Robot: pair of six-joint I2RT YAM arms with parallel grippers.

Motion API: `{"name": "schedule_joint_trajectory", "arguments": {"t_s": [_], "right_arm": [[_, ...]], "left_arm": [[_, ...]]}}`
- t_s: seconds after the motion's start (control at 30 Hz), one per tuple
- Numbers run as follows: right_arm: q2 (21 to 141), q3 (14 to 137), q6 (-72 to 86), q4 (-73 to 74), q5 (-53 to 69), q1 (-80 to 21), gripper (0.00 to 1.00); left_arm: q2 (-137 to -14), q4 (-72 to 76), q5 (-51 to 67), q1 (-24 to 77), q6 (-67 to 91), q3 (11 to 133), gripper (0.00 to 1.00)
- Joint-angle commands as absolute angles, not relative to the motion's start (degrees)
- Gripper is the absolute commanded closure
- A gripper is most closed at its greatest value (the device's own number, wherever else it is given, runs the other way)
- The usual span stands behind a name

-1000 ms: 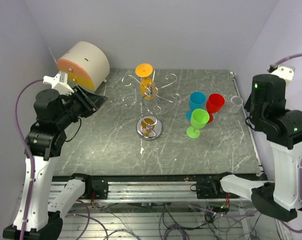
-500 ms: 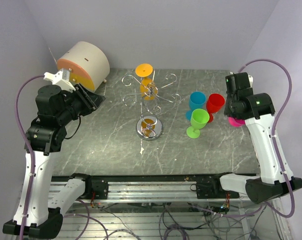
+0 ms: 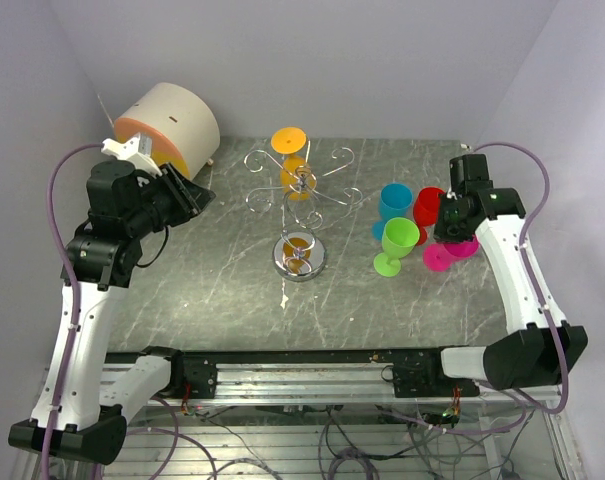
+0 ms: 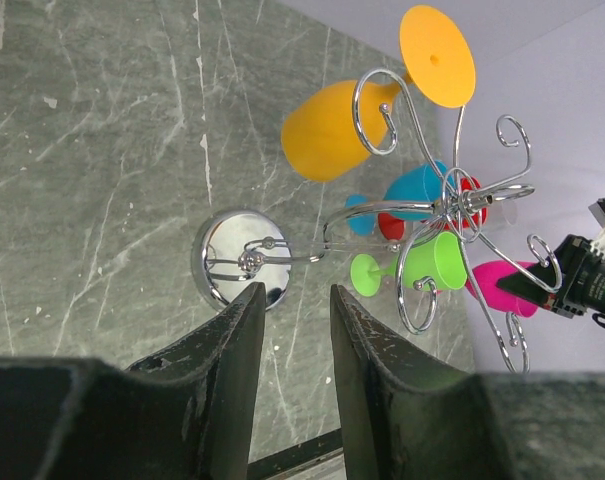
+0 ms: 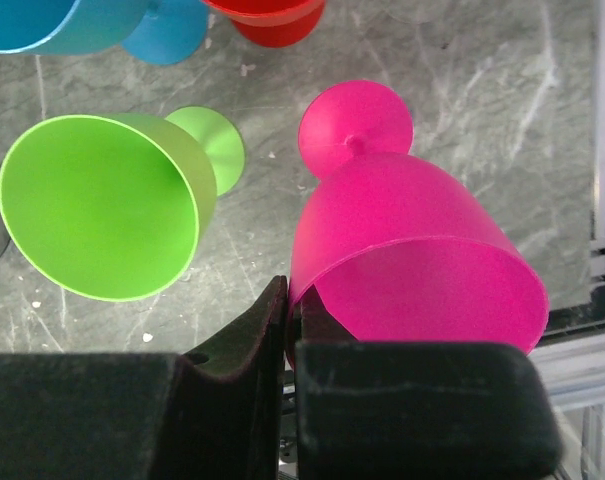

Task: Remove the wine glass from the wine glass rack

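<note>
We find the right jaws, clenched on a pink glass, newly arrived centre right by the green glass; the left jaws stand released, and the orange wine glass hangs unremoved on the wine glass rack, upper centre.
</note>
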State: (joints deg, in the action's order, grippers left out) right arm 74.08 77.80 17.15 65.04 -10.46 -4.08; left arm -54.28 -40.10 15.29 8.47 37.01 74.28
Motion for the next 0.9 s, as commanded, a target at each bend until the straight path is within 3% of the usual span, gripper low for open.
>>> {"name": "schedule_joint_trajectory", "arguments": {"t_s": [0.0, 0.53, 0.87], "right_arm": [[75.7, 76.9, 15.8, 61.0, -5.9, -3.5, 1.0], [80.6, 72.8, 15.0, 56.8, -2.7, -3.4, 1.0], [80.0, 75.0, 14.5, 57.1, -2.2, -3.4, 0.73]], "left_arm": [[-53.7, -36.8, 16.2, 8.5, 35.5, 73.9, 0.57], [-59.1, -34.5, 17.9, 8.5, 34.2, 77.3, 0.52], [-63.6, -32.1, 19.1, 8.5, 34.2, 81.9, 0.48]]}}
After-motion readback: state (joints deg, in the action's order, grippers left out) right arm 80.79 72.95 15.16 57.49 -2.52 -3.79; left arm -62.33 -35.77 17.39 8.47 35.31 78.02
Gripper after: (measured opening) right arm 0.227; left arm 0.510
